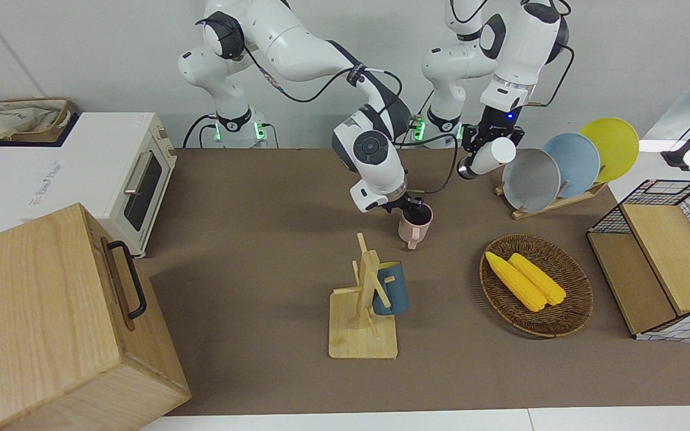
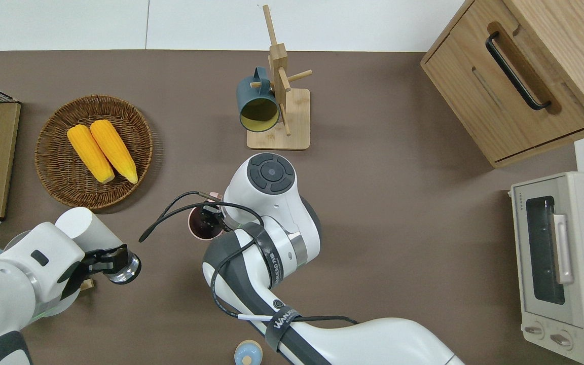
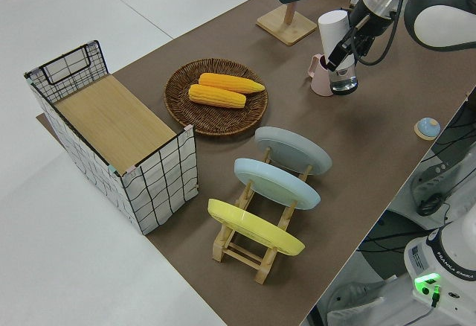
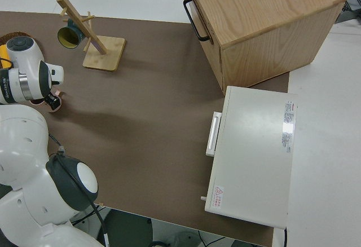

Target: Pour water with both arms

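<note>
Both arms were at work mid-table. The right gripper point(image 1: 412, 206) was letting go of the rim of a pink mug point(image 1: 415, 226) standing on the brown table point(image 1: 249, 251), one finger inside the mug. The left gripper point(image 2: 102, 259) was clamped on a white bottle point(image 2: 86, 230), held tilted in the air toward the left arm's end of the table, well apart from the mug and between it and the plate rack point(image 1: 551, 200).

Risk, as judged: w/ the bottle tipped before reaching the mug, any water could spill on the table; the mug, let go, could twist or tip when the stream hits.

Hard to make out: water level in bottle or mug, and whether the bottle's metal end point(image 2: 124, 268) was capped. The right wrist hid most of the mug from overhead.
</note>
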Robot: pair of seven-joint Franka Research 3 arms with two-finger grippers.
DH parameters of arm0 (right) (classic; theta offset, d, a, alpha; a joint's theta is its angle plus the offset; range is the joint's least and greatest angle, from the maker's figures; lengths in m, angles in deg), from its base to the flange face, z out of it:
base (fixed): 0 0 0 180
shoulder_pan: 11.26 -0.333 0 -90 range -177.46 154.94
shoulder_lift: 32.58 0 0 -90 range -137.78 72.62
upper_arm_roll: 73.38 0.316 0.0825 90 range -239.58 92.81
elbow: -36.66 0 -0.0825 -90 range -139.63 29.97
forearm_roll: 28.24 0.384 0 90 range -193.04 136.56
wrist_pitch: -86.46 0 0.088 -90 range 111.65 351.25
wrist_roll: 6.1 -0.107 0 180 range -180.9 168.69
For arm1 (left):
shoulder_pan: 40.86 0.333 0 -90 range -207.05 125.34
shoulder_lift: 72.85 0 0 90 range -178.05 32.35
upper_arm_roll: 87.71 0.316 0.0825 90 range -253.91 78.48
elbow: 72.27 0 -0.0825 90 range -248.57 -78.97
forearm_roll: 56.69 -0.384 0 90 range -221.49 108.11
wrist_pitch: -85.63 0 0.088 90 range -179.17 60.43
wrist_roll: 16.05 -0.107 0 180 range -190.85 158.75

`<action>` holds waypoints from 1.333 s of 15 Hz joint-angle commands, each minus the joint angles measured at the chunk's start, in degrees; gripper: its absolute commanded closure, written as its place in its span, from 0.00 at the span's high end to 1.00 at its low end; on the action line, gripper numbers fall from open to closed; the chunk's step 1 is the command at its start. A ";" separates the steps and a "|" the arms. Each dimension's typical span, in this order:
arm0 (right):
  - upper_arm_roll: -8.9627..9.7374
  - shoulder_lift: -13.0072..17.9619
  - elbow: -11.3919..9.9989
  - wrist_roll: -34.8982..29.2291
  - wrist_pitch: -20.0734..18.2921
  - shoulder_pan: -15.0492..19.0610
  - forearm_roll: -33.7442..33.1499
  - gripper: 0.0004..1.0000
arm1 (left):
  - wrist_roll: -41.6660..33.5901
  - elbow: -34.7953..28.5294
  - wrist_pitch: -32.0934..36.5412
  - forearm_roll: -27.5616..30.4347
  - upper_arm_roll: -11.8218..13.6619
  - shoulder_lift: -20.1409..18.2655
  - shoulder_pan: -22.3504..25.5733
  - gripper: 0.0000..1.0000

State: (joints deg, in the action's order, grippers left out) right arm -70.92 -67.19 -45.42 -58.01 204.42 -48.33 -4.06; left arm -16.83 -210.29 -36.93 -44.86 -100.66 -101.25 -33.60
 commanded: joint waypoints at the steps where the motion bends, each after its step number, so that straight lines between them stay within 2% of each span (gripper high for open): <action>1: -0.27 2.34 3.59 0.58 -7.56 0.95 -0.97 0.99 | -0.36 -1.81 -1.28 2.06 0.73 -2.53 -2.60 0.00; 3: -0.62 4.89 3.42 0.40 -8.97 2.17 -0.88 0.99 | -0.27 -2.07 -1.28 2.93 0.73 -2.53 -3.64 0.00; 4: -0.44 6.46 3.51 0.49 -11.85 4.01 -0.97 0.99 | -0.10 -2.25 -1.37 3.11 0.73 -2.53 -4.44 0.00; 6: -0.44 12.16 3.51 1.27 -18.00 8.57 -1.23 0.99 | 0.52 -2.51 -1.37 3.46 0.55 -2.53 -5.75 0.00; 7: -0.53 15.06 3.51 4.06 -21.60 11.29 -1.32 0.99 | 0.78 -2.51 -1.37 4.16 0.55 -2.45 -6.55 0.00; 9: -0.62 18.24 3.51 11.62 -27.94 16.84 -2.80 0.99 | 2.27 -2.51 -1.55 4.52 -1.54 -2.01 -6.90 0.00; 12: -0.53 21.24 3.51 22.24 -32.79 22.20 -13.42 0.99 | 4.03 -2.51 -1.55 4.70 -5.06 -0.78 -6.82 0.00; 14: -0.62 22.73 3.16 30.33 -34.20 27.38 -15.46 0.99 | 4.74 -2.43 -1.46 4.87 -6.47 0.54 -6.47 0.00; 16: -0.53 23.52 3.24 40.78 -34.21 31.52 -21.15 0.99 | 5.96 -1.73 -1.46 4.35 -7.61 3.17 -6.64 0.00; 17: -0.53 23.88 3.16 44.22 -34.21 33.54 -22.23 0.99 | 6.06 -1.46 -1.46 4.35 -8.66 3.88 -6.03 0.00; 19: -0.44 24.23 3.16 49.06 -34.29 36.62 -24.16 0.99 | 6.58 -0.76 -1.46 3.91 -9.20 5.54 -5.94 0.00; 20: -0.44 24.84 3.16 51.27 -34.21 37.16 -26.70 0.99 | 6.76 -0.41 -1.37 3.30 -10.07 6.95 -5.85 0.00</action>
State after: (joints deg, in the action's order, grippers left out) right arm -72.56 -44.53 -40.52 -12.46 170.25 -13.59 -26.20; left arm -11.47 -212.65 -37.97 -40.79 -109.38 -96.42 -39.78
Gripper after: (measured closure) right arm 0.013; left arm 0.366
